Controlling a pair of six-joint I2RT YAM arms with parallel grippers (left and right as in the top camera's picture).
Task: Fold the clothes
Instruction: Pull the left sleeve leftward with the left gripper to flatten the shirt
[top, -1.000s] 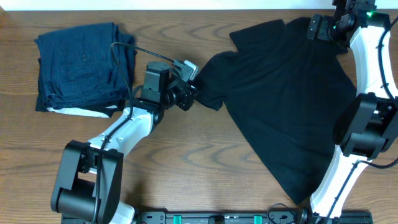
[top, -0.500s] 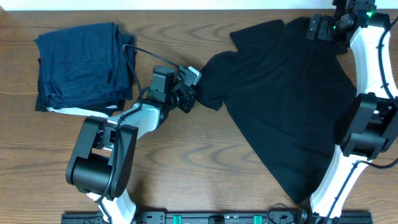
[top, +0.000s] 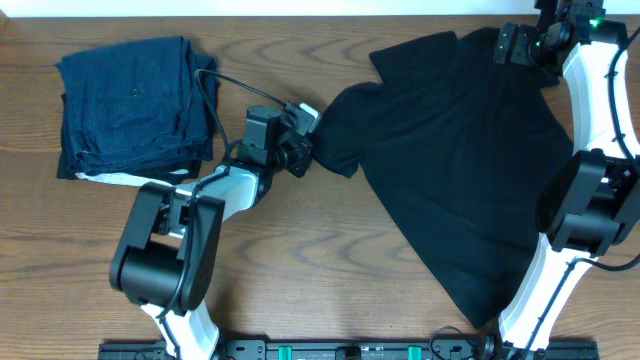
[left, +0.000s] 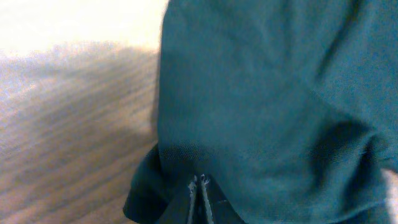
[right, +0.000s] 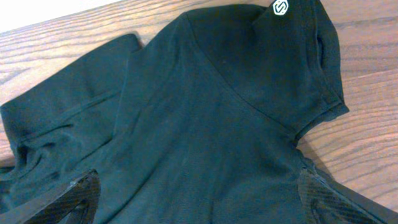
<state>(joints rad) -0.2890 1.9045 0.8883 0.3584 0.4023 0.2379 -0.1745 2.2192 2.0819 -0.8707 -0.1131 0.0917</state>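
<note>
Currently: left gripper (left: 198, 190) jaws clamped on sleeve (top: 338, 128) of black short-sleeved shirt (top: 470, 160); right gripper (top: 512, 45) jaws apart above other sleeve.

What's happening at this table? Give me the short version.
The robot is partway through folding laundry. The left fingers are shut on the sleeve of a black shirt that lies spread out, unfolded, on the table. The right fingers are open over the shirt's far edge, gripping nothing. A folded blue pile sits on the left.
</note>
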